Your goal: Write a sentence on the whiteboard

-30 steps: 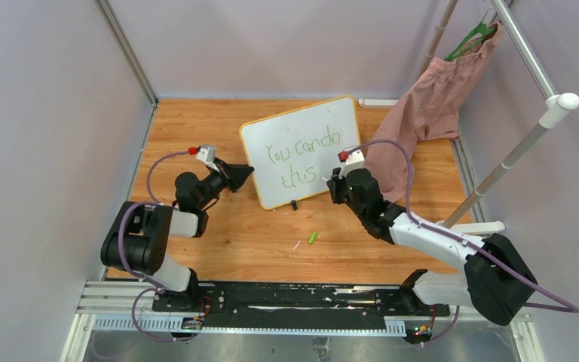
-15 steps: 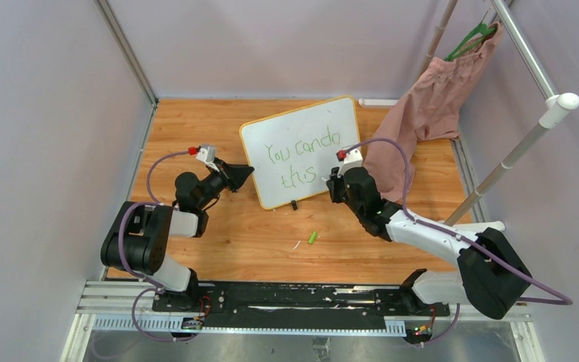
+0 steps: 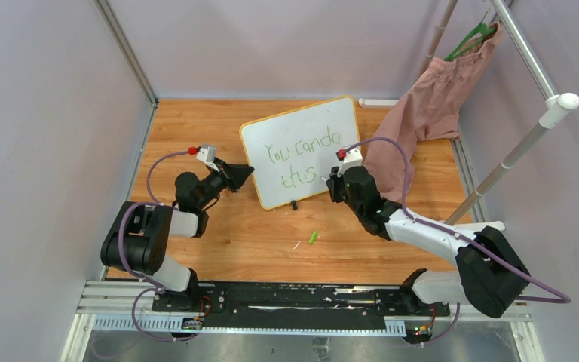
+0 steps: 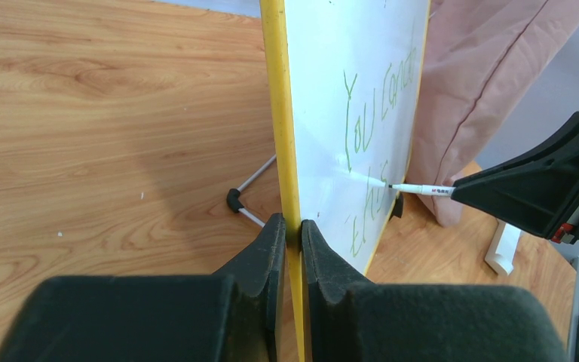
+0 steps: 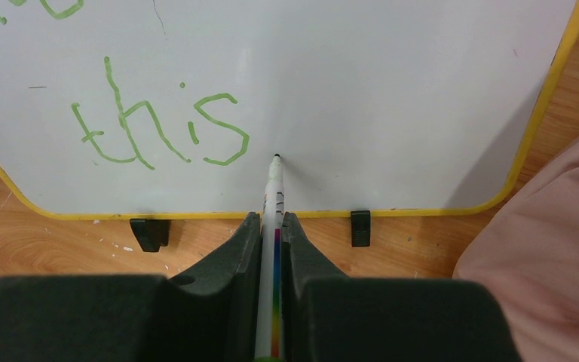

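1. On the wooden table (image 3: 196, 128), the whiteboard (image 3: 305, 124) stood propped, left gripper (image 4: 292, 226) pinching its yellow rim
2. Right gripper (image 5: 271, 219) clamped a marker (image 5: 273, 188), tip on the board just right of the sentence's (image 3: 301, 149) "this"
3. Writing looked nearly finished; next probably needed a clean lift-off

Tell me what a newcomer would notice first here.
The whiteboard stands mid-table bearing the sentence "You can do this" in green. The right gripper holds a marker, tip at the board just after "this", while the left gripper clamps the board's yellow edge. A pink garment hangs far right.
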Controlling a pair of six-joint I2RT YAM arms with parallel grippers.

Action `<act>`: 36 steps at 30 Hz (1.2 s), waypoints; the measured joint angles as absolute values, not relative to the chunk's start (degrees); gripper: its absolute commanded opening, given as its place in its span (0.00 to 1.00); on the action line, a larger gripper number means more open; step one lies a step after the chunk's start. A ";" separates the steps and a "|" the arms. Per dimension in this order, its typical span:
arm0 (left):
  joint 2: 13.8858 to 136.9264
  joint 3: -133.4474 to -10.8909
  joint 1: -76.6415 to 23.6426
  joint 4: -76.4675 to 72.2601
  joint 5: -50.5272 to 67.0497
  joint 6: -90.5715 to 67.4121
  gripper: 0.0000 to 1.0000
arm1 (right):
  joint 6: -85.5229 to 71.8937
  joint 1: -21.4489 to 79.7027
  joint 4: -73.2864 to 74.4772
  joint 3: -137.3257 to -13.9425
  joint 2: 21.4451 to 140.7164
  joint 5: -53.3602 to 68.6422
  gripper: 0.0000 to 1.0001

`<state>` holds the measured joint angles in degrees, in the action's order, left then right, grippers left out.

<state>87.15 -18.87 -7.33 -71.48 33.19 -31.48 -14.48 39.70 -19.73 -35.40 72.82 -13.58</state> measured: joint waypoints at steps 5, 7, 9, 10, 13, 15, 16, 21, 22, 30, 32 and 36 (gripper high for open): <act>87.15 -18.87 -7.33 -71.50 33.19 -31.46 0.00 | -14.48 39.70 -19.70 -35.51 72.93 -13.54 0.00; 87.15 -18.87 -7.33 -71.50 33.19 -31.46 0.00 | -14.48 39.70 -19.68 -35.51 72.97 -13.54 0.00; 87.15 -18.87 -7.33 -71.50 33.19 -31.46 0.00 | -14.48 39.70 -19.70 -35.53 72.99 -13.54 0.00; 87.15 -18.87 -7.33 -71.48 33.19 -31.46 0.00 | -14.48 39.68 -19.70 -35.53 73.01 -13.54 0.00; 87.15 -18.87 -7.33 -71.50 33.19 -31.46 0.00 | -14.48 39.64 -19.70 -35.53 73.03 -13.54 0.00; 87.15 -18.87 -7.33 -71.48 33.19 -31.48 0.00 | -14.48 39.62 -19.70 -35.53 73.03 -13.52 0.00; 87.15 -18.87 -7.33 -71.50 33.19 -31.46 0.00 | -14.48 39.59 -19.70 -35.53 73.03 -13.52 0.00; 87.15 -18.87 -7.33 -71.48 33.19 -31.46 0.00 | -14.52 39.59 -19.68 -35.53 73.01 -13.47 0.00; 87.15 -18.87 -7.33 -71.50 33.19 -31.46 0.00 | -14.59 39.59 -19.64 -35.53 72.93 -13.43 0.00; 87.13 -18.87 -7.33 -71.40 33.08 -31.38 0.00 | -15.84 39.48 -18.11 -35.53 68.66 -11.84 0.00; 87.11 -18.87 -7.33 -71.40 33.06 -31.35 0.00 | -16.16 39.46 -17.56 -35.53 66.50 -11.51 0.00; 87.11 -18.87 -7.35 -71.37 32.99 -31.33 0.00 | -16.99 39.44 -15.86 -35.27 61.36 -10.48 0.00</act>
